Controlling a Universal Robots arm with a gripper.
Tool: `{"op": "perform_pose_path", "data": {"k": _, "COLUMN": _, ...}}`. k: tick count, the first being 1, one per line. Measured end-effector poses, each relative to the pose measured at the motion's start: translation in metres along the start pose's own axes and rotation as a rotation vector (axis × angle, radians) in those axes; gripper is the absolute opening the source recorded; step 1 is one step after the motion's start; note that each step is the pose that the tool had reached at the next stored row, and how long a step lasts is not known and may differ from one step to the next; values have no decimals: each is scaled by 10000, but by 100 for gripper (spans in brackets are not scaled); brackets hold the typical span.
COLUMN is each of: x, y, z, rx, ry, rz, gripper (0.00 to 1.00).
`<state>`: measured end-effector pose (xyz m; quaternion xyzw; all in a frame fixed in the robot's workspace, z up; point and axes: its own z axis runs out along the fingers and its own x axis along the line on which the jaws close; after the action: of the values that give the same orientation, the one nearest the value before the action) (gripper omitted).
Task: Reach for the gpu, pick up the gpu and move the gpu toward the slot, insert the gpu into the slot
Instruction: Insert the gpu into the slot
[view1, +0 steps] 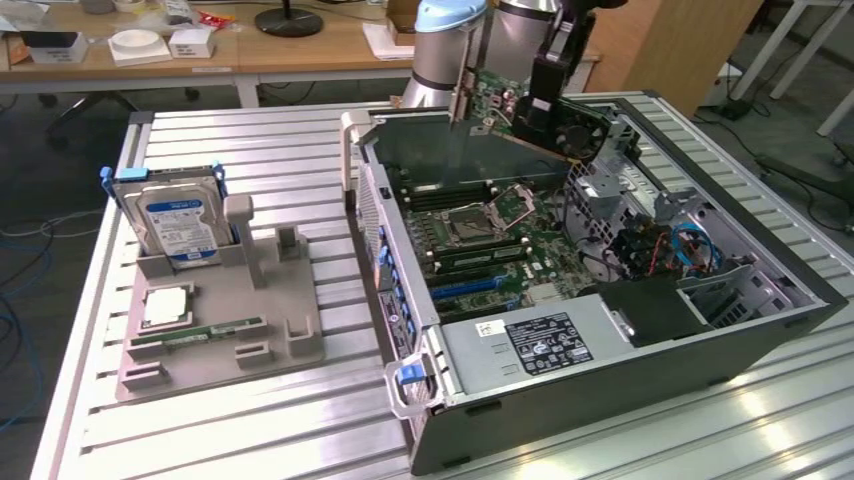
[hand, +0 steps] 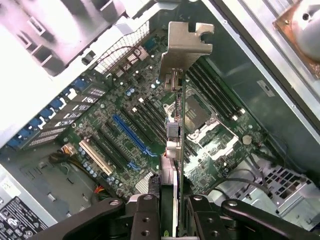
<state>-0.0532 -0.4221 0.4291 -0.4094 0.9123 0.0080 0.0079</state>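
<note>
**Exterior view.** Light: even, diffuse indoor light from above, moderately bright.
Glare: pale streaks on the ribbed metal worktop (view1: 781, 405), toward the exterior view's right.
Shadow: soft throughout, deepest inside the computer case (view1: 601, 400), in the black pocket beside the power supply (view1: 527, 345).

**Wrist view.** Light: strong contrast.
Glare: the worktop between the grey holder (hand: 40, 50) and the case is washed out almost to white. There is a bright sheen on the gpu (hand: 187, 45) bracket and on the processor socket (hand: 202, 120).
Shadow: the tool (hand: 172, 202) shows as a near-black silhouette.
</note>
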Motion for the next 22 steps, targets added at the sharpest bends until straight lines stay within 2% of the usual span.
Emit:
{"op": "perform_pose_path", "data": {"k": 13, "x": 1, "y": -1, "z": 30, "rx": -48, "ry": 19, "rz": -2287, "gripper": 27}}
{"op": "perform_pose_path", "data": {"k": 22, "x": -3, "y": -5, "z": 33, "rx": -77, "ry": 25, "rz": -3535, "gripper": 27}}
